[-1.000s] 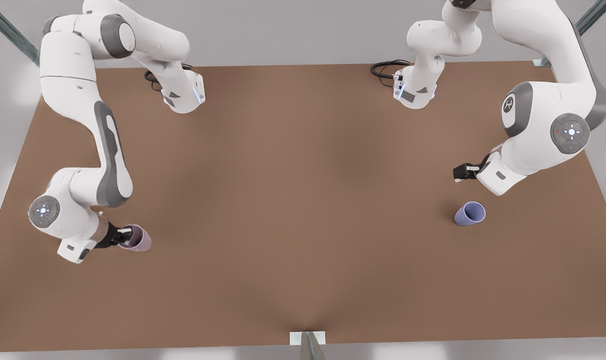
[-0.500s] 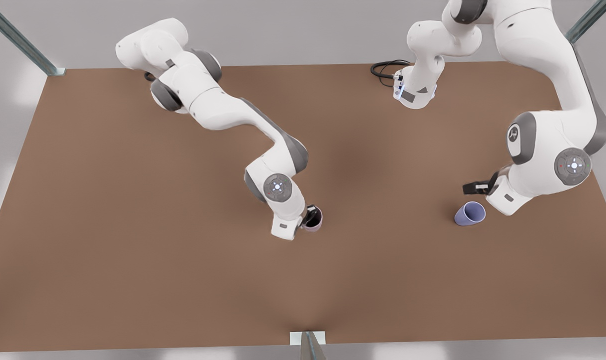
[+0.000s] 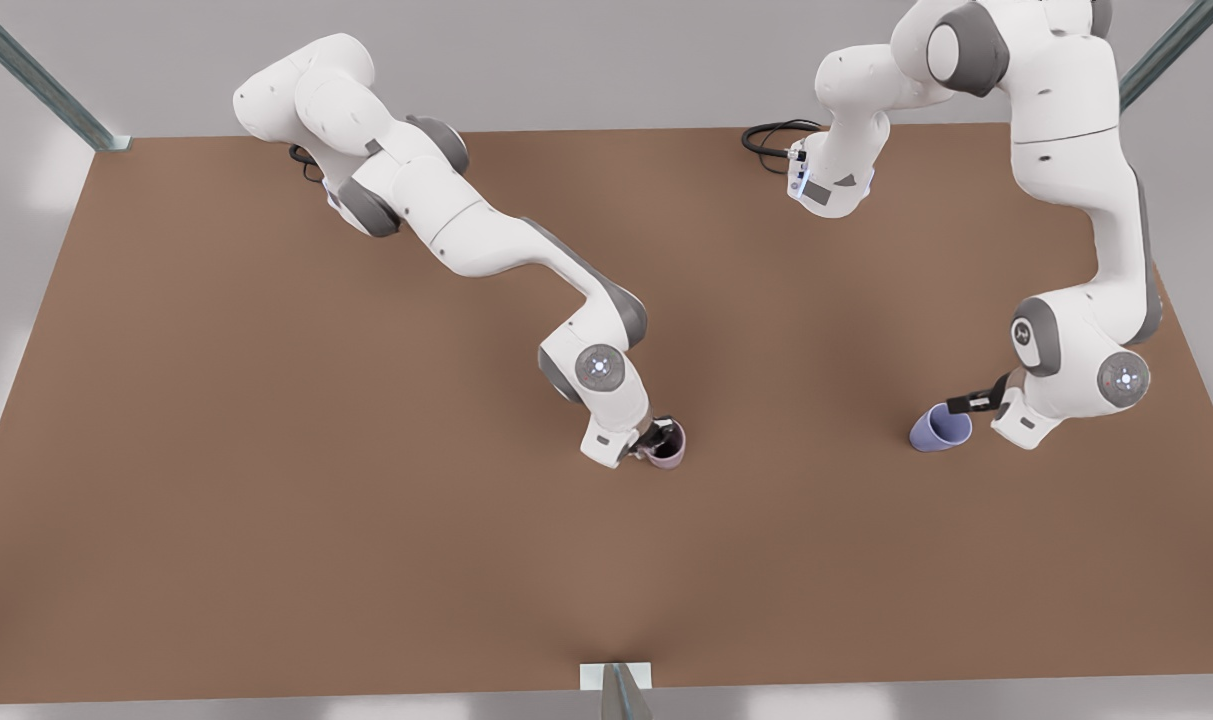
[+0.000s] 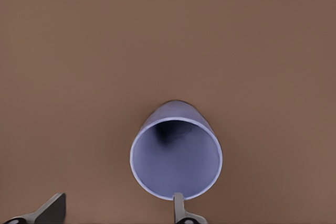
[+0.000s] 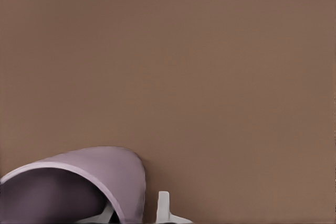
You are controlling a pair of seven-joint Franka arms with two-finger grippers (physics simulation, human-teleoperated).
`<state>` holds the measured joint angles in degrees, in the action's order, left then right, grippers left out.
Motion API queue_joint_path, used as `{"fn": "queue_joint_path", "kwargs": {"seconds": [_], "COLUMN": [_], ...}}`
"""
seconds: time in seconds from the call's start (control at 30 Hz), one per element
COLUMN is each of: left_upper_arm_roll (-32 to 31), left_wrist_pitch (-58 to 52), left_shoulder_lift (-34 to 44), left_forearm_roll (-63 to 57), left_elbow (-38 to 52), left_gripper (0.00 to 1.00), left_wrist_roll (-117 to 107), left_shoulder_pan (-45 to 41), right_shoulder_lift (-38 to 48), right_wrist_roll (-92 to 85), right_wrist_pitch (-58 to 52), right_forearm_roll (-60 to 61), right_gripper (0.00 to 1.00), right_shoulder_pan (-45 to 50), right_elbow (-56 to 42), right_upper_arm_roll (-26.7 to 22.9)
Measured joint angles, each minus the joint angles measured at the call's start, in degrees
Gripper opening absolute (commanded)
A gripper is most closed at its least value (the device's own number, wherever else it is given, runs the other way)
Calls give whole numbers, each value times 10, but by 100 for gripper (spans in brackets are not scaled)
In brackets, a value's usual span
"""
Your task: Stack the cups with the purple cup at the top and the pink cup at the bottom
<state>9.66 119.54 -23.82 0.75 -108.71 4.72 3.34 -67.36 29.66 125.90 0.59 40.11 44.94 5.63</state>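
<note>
While the right gripper was letting go of the pink cup's wall at mid-table, the left gripper hung open at the purple cup's rim.

The purple cup stood upright toward the front view's right, mouth up, one open finger over its near rim and the other outside. Both were small, matte, tapered and handleless on the brown table, well apart.

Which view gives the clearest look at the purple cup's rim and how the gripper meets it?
The left wrist view: the purple cup faces the camera, mouth open, and the open left gripper has one finger at its rim. The front view shows the cup far off, small, beside that gripper.
</note>
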Motion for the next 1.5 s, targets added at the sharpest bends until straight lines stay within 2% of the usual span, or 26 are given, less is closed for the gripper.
{"fn": "queue_joint_path", "kwargs": {"seconds": [0.47,0.5,0.53,0.57,0.6,0.67,0.7,0.77,0.8,0.87,0.9,1.0,1.07,1.1,1.17,1.3,1.4,1.5], "left_upper_arm_roll": [-1,-2,-4,-5,-6,-8,-9,-10,-11,-13,-14,-16,-18,-18,-19,-32,-37,-48], "left_wrist_pitch": [96,98,100,102,104,106,107,108,108,110,110,116,120,121,122,117,80,-6], "left_shoulder_lift": [-21,-21,-21,-21,-21,-21,-22,-22,-23,-27,-29,-40,-44,-44,-43,-27,1,-4], "left_forearm_roll": [1,1,1,1,2,8,13,22,25,29,31,33,33,33,32,32,32,31], "left_elbow": [-20,-20,-20,-20,-20,-21,-21,-21,-21,-21,-21,-20,-20,-20,-20,-15,30,146], "left_gripper": [100,92,71,58,55,54,52,41,39,39,39,38,25,21,21,21,21,21], "left_wrist_roll": [52,54,56,57,58,60,62,64,65,67,68,71,72,72,71,65,38,-17], "left_shoulder_pan": [1,1,1,1,1,1,1,1,1,1,1,1,1,1,1,-5,-72,-173], "right_shoulder_lift": [20,25,33,45,70,179,259,435,505,577,580,512,505,523,581,611,606,601], "right_wrist_roll": [87,90,92,94,96,99,97,80,68,34,17,-30,-57,-71,-107,-201,-277,-347], "right_wrist_pitch": [-2,-4,-4,-8,-19,-61,-83,-117,-130,-155,-171,-231,-258,-265,-258,-244,-237,-232], "right_forearm_roll": [5,6,6,6,5,4,3,2,2,1,-4,-13,-16,-17,-19,-18,-16,-13], "right_gripper": [100,100,100,100,100,100,100,100,100,100,100,100,100,100,100,100,100,100], "right_shoulder_pan": [1,1,1,-3,-15,-71,-115,-228,-279,-360,-386,-401,-424,-444,-472,-496,-493,-490], "right_elbow": [2,3,3,5,10,65,133,313,386,464,468,366,352,371,457,489,484,484], "right_upper_arm_roll": [-1,-1,-1,-3,-8,-30,-36,-41,-44,-50,-55,-57,-29,-3,27,49,52,59]}}
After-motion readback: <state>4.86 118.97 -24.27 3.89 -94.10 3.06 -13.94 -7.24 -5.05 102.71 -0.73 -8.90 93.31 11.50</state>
